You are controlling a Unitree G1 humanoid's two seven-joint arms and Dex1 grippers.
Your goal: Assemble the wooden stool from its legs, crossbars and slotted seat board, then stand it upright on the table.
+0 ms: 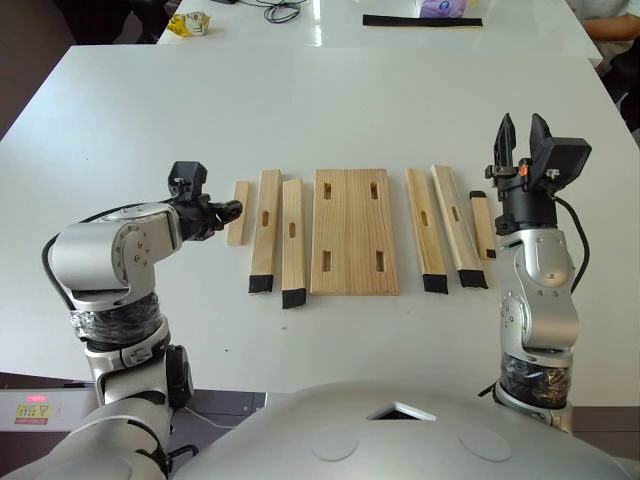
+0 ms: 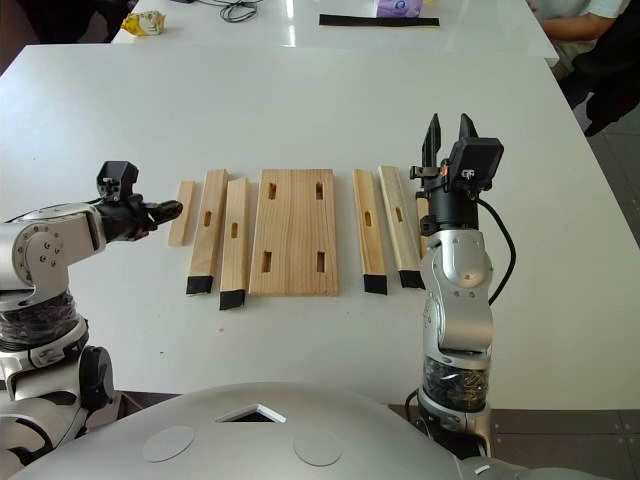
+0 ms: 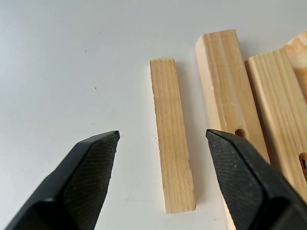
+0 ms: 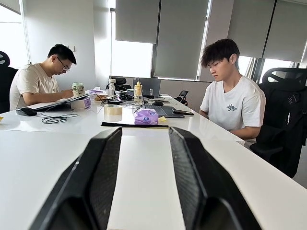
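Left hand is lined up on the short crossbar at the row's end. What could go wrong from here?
1. The short crossbar lies flat on the table, so the open left hand may slide it instead of gripping it.
2. The neighbouring leg lies close beside it; a finger could catch that leg and shift it.
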